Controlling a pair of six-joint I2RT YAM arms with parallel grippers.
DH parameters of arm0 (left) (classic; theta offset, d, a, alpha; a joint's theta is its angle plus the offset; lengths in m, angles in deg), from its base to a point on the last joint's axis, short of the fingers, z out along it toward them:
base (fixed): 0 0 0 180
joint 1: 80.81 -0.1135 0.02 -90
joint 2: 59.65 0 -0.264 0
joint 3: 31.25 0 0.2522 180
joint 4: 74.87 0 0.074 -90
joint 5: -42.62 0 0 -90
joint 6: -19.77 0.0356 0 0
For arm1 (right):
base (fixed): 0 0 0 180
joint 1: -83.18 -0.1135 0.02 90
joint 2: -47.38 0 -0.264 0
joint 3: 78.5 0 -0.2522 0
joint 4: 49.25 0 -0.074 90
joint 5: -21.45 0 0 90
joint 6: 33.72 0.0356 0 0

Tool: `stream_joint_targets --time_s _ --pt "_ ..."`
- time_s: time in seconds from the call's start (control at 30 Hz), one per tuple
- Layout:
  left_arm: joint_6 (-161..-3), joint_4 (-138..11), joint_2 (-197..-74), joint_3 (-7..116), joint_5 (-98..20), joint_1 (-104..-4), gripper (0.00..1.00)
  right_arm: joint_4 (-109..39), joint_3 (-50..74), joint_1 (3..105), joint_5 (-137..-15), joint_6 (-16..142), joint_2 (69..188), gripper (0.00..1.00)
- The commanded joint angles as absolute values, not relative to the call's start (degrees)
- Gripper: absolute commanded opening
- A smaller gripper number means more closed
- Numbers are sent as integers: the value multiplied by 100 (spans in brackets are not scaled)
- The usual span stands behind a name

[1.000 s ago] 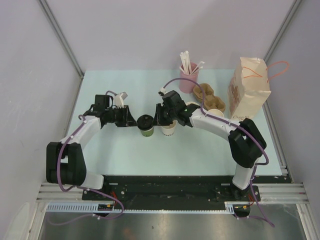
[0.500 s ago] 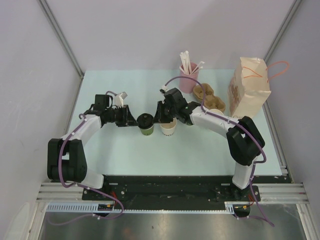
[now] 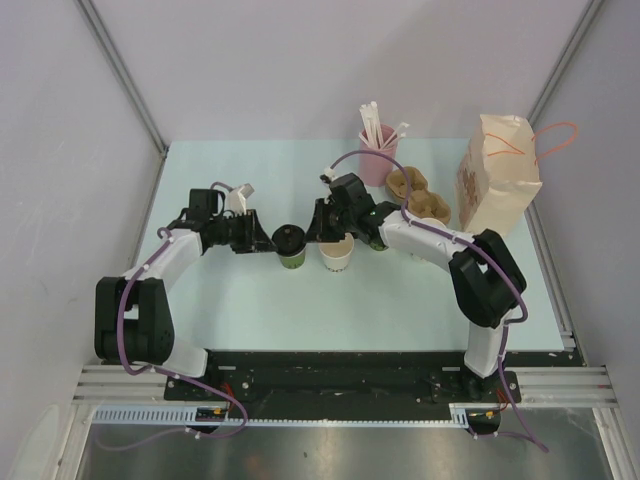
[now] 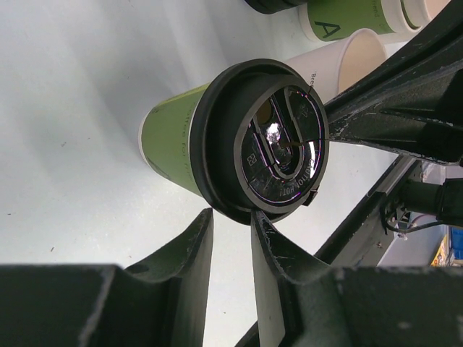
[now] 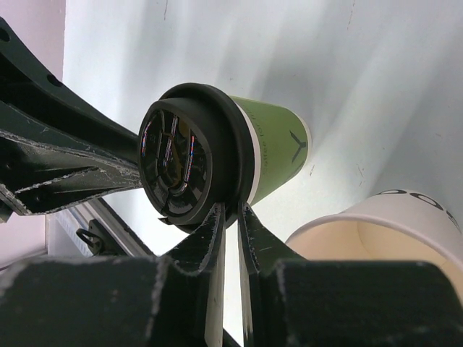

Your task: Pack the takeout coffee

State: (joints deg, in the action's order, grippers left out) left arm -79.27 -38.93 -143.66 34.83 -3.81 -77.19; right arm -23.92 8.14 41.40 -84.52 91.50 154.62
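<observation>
On the pale desk (image 3: pixel 230 300) the paper bag (image 3: pixel 497 180) stands at the upper right of the top view, well apart from the work in the middle. There both arms reach in toward one thing. The green cup (image 3: pixel 291 258) stands upright between the two hands, its long axis straight up from the desk. The left hand (image 3: pixel 266 240) is just to its left and the right hand (image 3: pixel 313 232) just to its upper right, so neither is clearly the nearer. The right arm is the one on the bag's side. Just right of the green cup, and apart from it by a sliver in the right wrist view, stands the white cup (image 3: pixel 336 254), which is open-topped with no lid on it. The green cup has a plain green wall with a small dark mark and a white band under the rim. It wears a round black lid (image 4: pixel 278 141) that looks seated level all round, with its glossy centre catching the light. In the left wrist view the fingers (image 4: pixel 195 246) stand a narrow gap apart with the lid's edge at the mouth of that gap. In the right wrist view the fingers (image 5: pixel 210 238) are all but pressed together at the lid's rim (image 5: pixel 242 163). For either hand I cannot tell whether it nips the rim or only touches it. My guess is that the lid is being pressed home.
</observation>
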Motion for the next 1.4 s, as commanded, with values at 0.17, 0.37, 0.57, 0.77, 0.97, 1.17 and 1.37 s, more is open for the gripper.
stream_joint_targets --time_s 0.17,0.37,0.57,0.77,0.97,1.17,1.37 --pt "-7841 -3799 -14482 3481 -449 -7685 32 -1712 1065 4038 -8323 8959 16252 0" --pt "-7841 -3790 -14499 3490 -475 -7703 31 -1651 1048 4090 -8367 8836 16374 0" --pt "-7849 -3790 -14578 3499 -493 -7703 30 -1607 1013 4064 -8358 8792 16515 0" --pt "-7832 -3790 -14552 3525 -511 -7703 30 -1440 1004 4055 -8279 8678 16629 0" --pt "-7841 -3790 -14569 3525 -554 -7712 29 -1273 1013 4038 -8209 8546 16744 0" --pt "-7841 -3790 -14578 3542 -581 -7720 29 -1220 1013 4029 -8182 8423 16875 0" --pt "-7832 -3790 -14587 3551 -642 -7720 29 -1211 969 4003 -8200 8370 16990 0"
